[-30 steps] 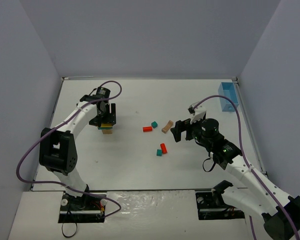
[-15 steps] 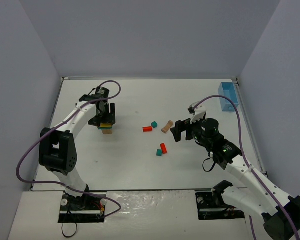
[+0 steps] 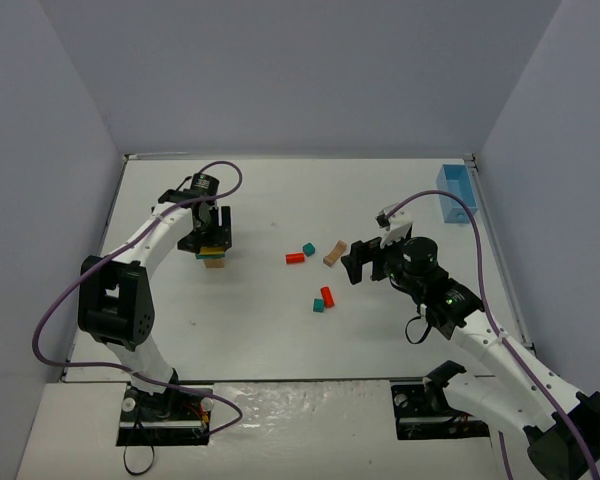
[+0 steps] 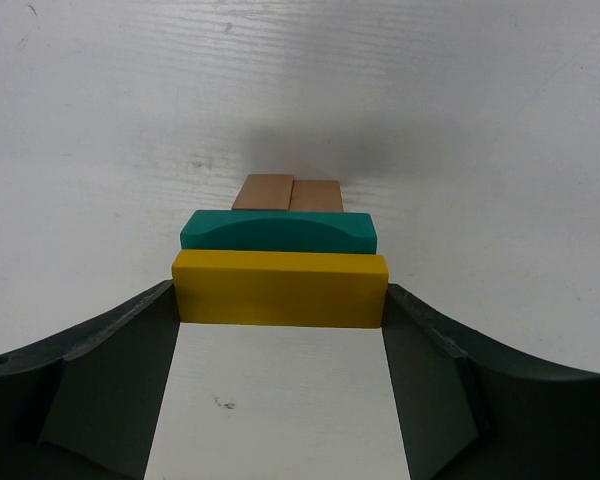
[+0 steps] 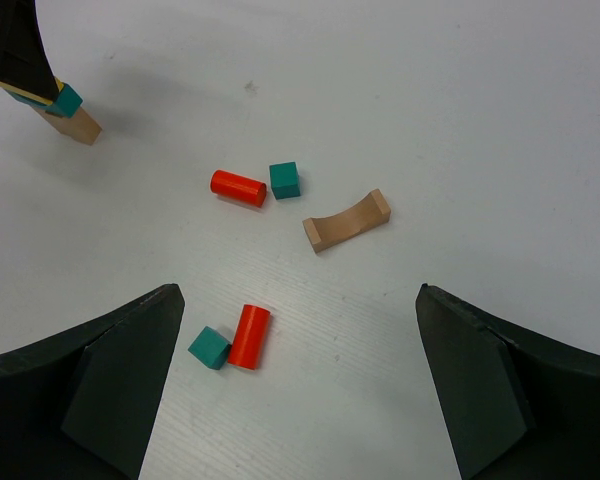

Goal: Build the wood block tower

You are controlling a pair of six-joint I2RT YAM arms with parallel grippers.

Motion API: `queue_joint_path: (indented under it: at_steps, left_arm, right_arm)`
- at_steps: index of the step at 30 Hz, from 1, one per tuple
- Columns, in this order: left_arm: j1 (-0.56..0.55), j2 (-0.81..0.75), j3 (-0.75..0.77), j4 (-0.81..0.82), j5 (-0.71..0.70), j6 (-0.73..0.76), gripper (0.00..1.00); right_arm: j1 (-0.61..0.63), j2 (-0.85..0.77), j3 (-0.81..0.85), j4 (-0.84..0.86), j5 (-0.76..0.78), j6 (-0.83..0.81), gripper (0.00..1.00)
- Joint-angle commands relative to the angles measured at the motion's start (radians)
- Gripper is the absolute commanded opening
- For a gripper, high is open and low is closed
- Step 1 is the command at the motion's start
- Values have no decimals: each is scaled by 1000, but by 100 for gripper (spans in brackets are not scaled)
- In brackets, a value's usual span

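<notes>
**Change.** Against the views from a second ago, almost nothing differs. The left arm's cable and wrist sit marginally differently, the right arm is where it was, and no loose piece has moved.

**Left gripper** (image 3: 211, 238). It is down on the tower (image 3: 214, 260), left of the table's (image 3: 260, 330) centre. Its wrist view shows both fingers pressed against the ends of the yellow block (image 4: 280, 290), so it is closed on that piece. The yellow block lies flat and square over the teal block (image 4: 278, 231), which rests on the tan base (image 4: 287, 192).

**Right gripper** (image 5: 300, 390). Its jaws are spread wide with nothing between them, and it hangs above the loose pieces mid-table. These are two red cylinders (image 5: 238, 187) (image 5: 249, 336), two teal cubes (image 5: 285, 180) (image 5: 210, 348) and a tan arch (image 5: 347, 221), all well apart from the tower.

**Assessment.** The stillness suggests the yellow block is seated but not yet released. The tower stands three layers high, and I judge the task roughly half done. The release is the risk, since any drag from the fingers could skew the top block.
</notes>
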Motion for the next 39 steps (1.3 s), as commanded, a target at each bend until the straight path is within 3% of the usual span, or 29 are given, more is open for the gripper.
queue_joint_path:
  at_steps: [1,39]
  left_arm:
    - [11,-40,52,23,-6,11,35]
    - [17,-33,41,38,13,29,36]
  right_arm:
    - [-4,5,10,67,-16,-3,100]
    - [-4,12,9,67,-19,-2,100]
